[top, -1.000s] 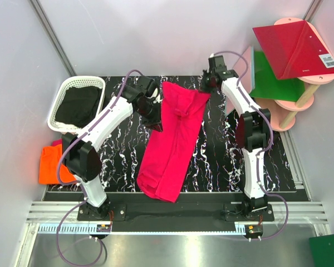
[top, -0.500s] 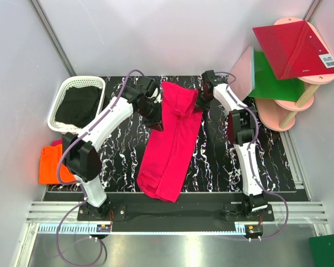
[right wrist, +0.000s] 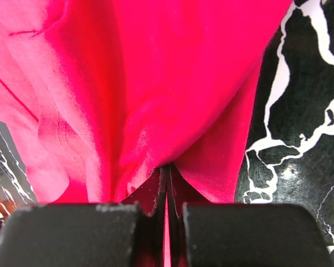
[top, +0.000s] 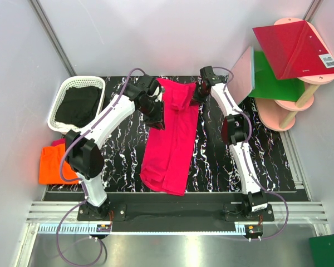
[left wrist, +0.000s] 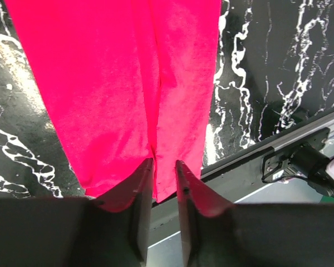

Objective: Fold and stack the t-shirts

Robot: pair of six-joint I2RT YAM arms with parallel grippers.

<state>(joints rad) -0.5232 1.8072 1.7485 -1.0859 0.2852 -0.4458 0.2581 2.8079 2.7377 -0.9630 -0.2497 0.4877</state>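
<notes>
The hot pink t-shirt lies along the black marbled table to the near edge. My left gripper is opening above it. In the left wrist view the cloth lies well below my fingers. My right gripper is shut on the right upper corner. The right wrist view shows the gripper clamped on bunched pink cloth. The orange t-shirt lies folded off the table's left side.
A white basket holding dark cloth stands at the back left. Stiff red and green panels rest on a pink stand at the back right. The metal rail runs along the table's near edge.
My right gripper has moved left toward the left one with the corner in it. The shirt's top has narrowed and bunched, and its lower end has shifted slightly right.
</notes>
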